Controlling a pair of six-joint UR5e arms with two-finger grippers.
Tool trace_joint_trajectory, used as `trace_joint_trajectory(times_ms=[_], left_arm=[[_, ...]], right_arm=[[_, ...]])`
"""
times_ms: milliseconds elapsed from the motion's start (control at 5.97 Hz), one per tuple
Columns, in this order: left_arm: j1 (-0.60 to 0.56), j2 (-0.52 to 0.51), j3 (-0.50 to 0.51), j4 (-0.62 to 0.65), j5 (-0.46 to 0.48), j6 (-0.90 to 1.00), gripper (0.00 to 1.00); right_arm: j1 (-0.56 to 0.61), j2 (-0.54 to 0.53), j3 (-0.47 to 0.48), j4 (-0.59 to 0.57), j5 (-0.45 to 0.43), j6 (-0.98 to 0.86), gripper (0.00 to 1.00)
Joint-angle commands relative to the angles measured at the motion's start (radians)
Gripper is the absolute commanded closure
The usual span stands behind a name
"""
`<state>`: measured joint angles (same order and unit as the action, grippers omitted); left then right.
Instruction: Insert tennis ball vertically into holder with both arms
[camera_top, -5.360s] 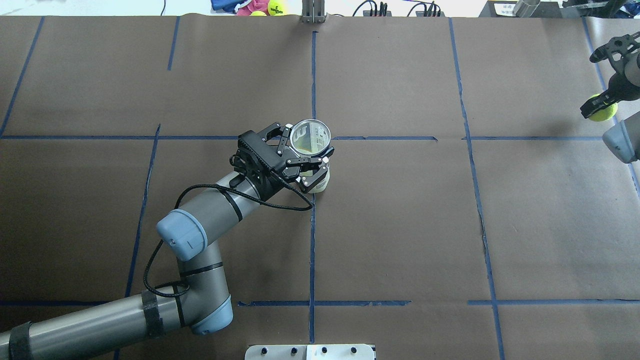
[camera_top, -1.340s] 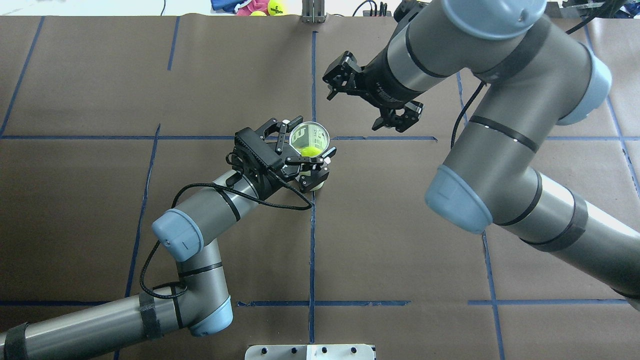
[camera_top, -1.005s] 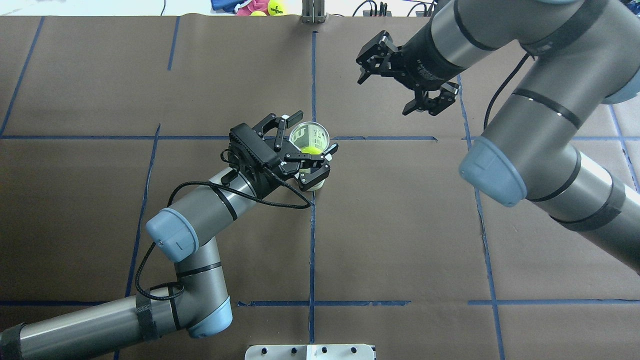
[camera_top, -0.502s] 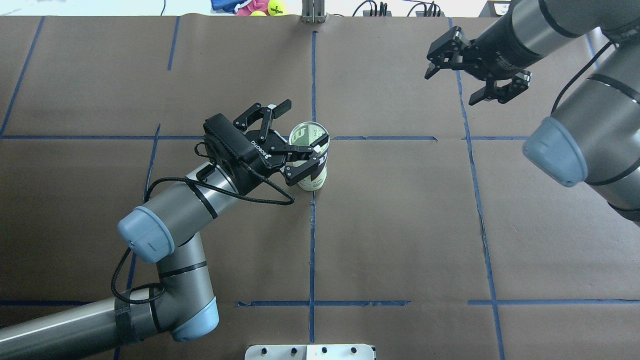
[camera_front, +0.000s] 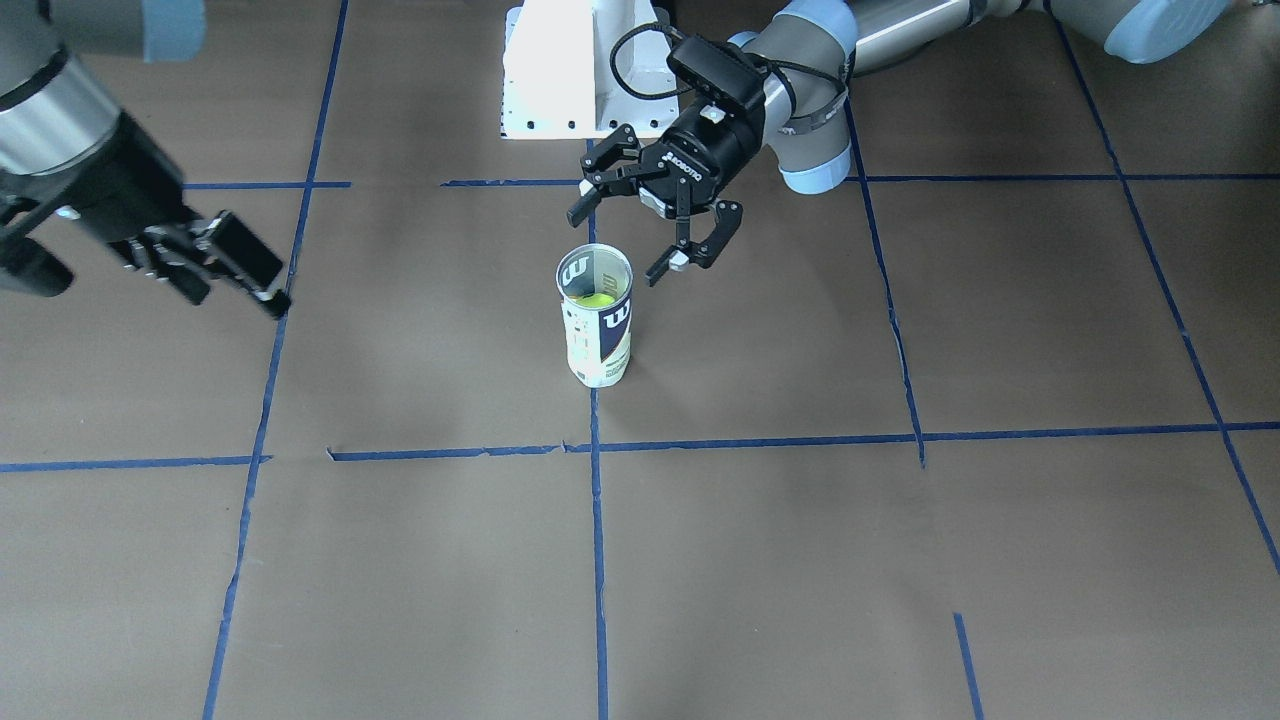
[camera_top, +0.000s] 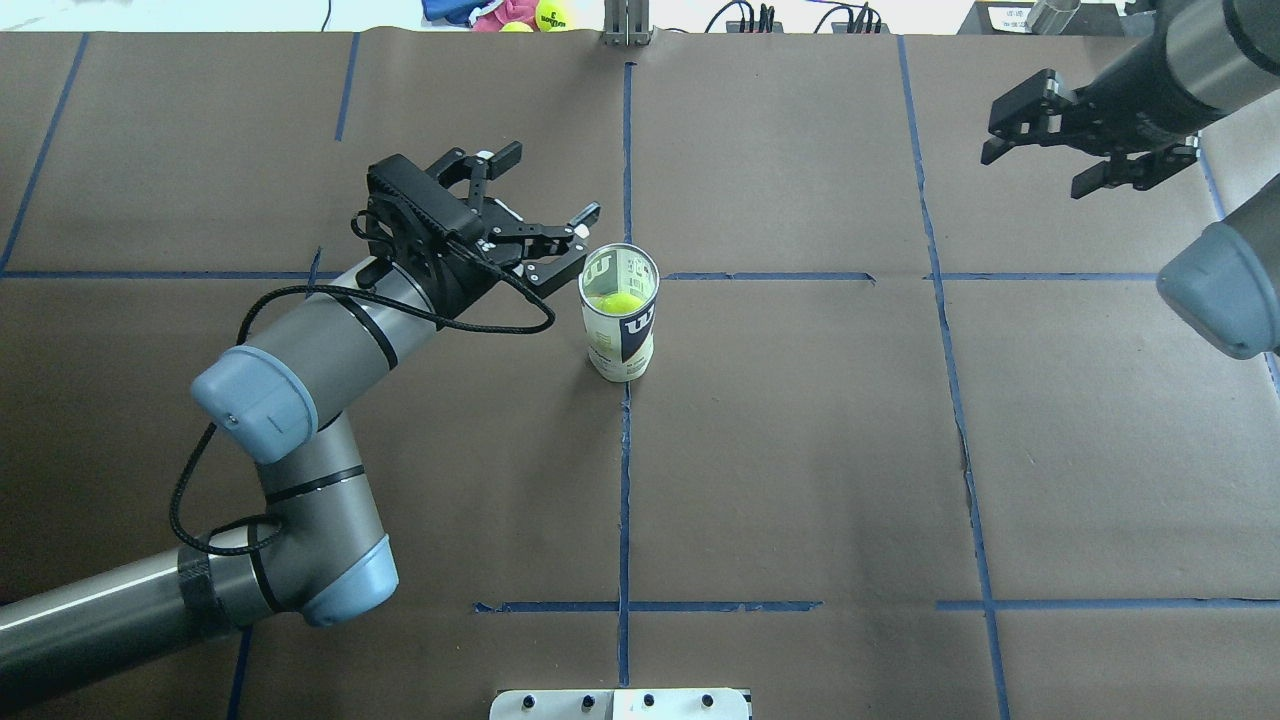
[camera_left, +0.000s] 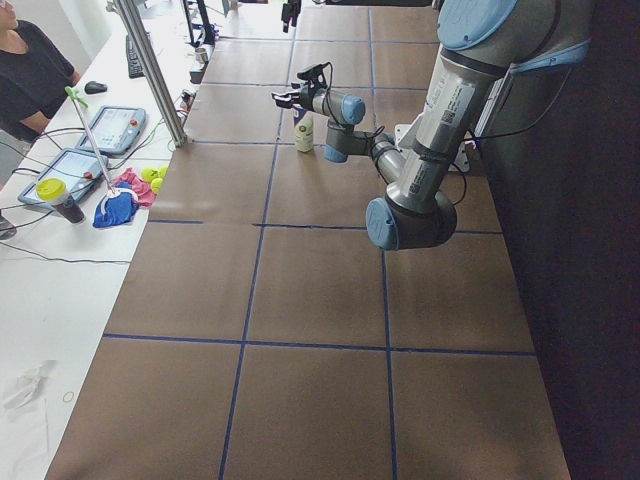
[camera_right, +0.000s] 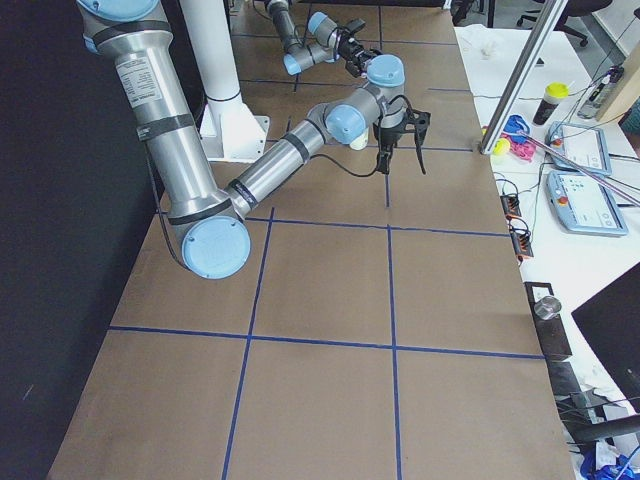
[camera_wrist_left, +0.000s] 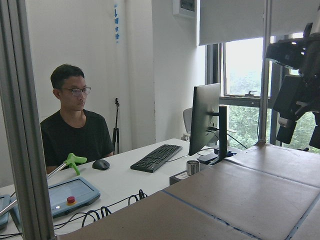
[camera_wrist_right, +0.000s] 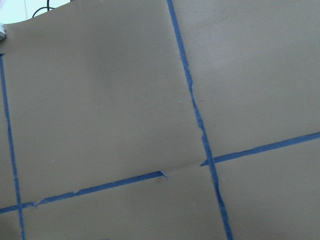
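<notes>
The holder (camera_top: 621, 330), a clear Wilson can with a navy and white label, stands upright near the table's middle; it also shows in the front view (camera_front: 599, 335). The yellow-green tennis ball (camera_top: 619, 300) sits inside it, seen through the open top (camera_front: 598, 298). My left gripper (camera_top: 545, 212) is open and empty, just left of the can's rim and apart from it; in the front view (camera_front: 620, 242) it hangs behind the can. My right gripper (camera_top: 1042, 166) is open and empty, raised over the table's far right.
The white pedestal base (camera_front: 575, 70) stands at the robot's side of the table. Spare tennis balls and a cloth (camera_top: 520, 12) lie past the far edge, by a metal post (camera_top: 627, 25). An operator (camera_left: 25, 70) sits at the desk beyond.
The right gripper brought the ball over, left it in the can, and has withdrawn open to the far right. The left gripper has let go of the can and pulled back to the left.
</notes>
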<state>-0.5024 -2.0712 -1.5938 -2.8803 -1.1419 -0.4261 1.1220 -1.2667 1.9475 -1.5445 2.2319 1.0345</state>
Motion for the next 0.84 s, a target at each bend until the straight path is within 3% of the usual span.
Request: trace_joint_trajectory(times_ms=[0, 335, 670], left_arm=[[-0.104, 0.130, -0.002, 0.094, -0.012, -0.108, 0.00], [-0.244, 0.181, -0.003, 0.339, -0.224, -0.125, 0.00], [-0.408, 0.280, -0.002, 0.491, -0.538, -0.114, 0.00]], right_arm=[[0.054, -0.071, -0.002, 0.000, 0.000, -0.131, 0.00], [0.105, -0.134, -0.007, 0.000, 0.000, -0.244, 0.00], [0.175, -0.198, -0.034, 0.000, 0.059, -0.380, 0.00]])
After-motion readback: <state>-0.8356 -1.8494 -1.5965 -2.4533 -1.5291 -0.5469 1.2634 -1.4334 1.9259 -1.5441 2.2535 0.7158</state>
